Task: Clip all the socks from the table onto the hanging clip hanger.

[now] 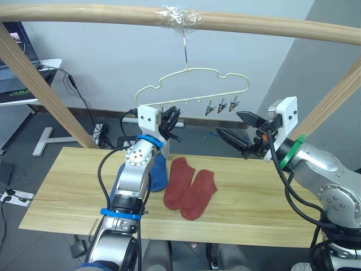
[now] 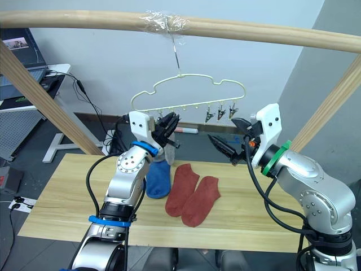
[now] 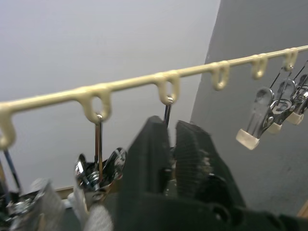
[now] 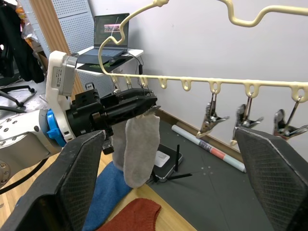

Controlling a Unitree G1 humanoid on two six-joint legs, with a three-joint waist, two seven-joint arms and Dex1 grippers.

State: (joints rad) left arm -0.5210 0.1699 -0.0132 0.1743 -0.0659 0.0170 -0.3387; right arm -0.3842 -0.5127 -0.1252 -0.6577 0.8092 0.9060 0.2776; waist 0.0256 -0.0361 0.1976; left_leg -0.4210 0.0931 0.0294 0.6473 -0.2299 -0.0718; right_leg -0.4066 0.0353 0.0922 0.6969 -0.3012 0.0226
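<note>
The thin pale yellow-green wire clip hanger (image 1: 194,84) hangs by its hook from a round pale wooden pole (image 1: 84,14), where clear tape is wrapped around the pole. A row of small dark metal clips (image 1: 221,105) hangs under its straight lower bar.

The left gripper (image 2: 169,125) is raised to the left part of this bar. In the left wrist view its two black fingers (image 3: 185,159) are pressed close together around the shaft of one clip, it seems, though the contact itself is hidden. A light grey ankle sock (image 4: 141,151) hangs down just beside these fingers, already on the hanger.

The right gripper (image 1: 240,132) hovers in the air to the right, below the free clips, with its fingers spread wide and holding nothing.

On the long light wooden table (image 1: 67,192) lie two rust-red knit socks (image 1: 189,186) side by side, touching each other. A blue sock (image 1: 159,172) lies just left of them, partly behind the left arm.
</note>
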